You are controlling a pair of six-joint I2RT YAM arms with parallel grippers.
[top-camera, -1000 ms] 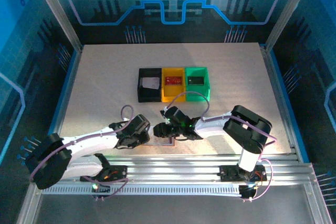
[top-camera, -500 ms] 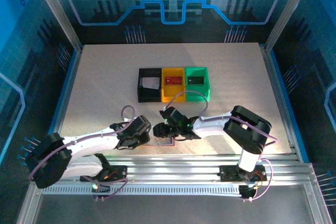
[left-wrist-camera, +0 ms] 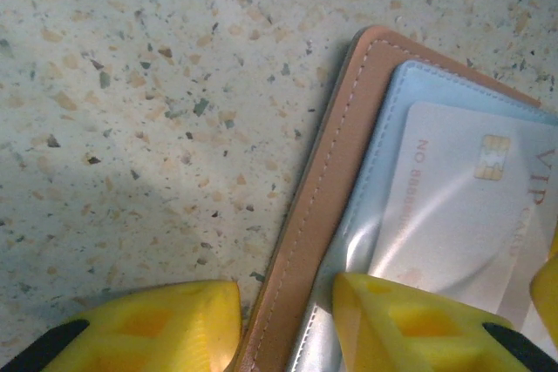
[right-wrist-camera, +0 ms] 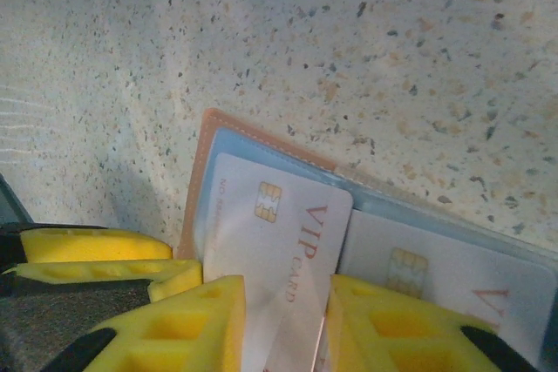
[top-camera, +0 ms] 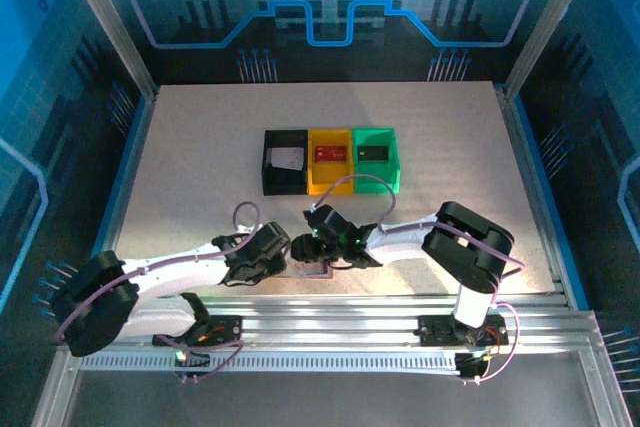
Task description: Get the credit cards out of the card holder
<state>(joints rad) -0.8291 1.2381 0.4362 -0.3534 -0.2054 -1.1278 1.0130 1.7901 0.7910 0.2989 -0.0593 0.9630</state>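
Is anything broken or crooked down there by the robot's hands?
Nothing stands out. The card holder lies open and flat on the table, two whitish cards lie side by side inside it, and the three bins stand in a tidy row.

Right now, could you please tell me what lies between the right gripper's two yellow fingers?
In the right wrist view, the whitish VIP card lies between the right gripper's yellow fingers, over the card holder's pale pocket.

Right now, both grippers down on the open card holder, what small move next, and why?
Probably draw the right gripper back, sliding the VIP card out of its pocket: its fingers bracket that card; the left gripper straddles the card holder at its edge.
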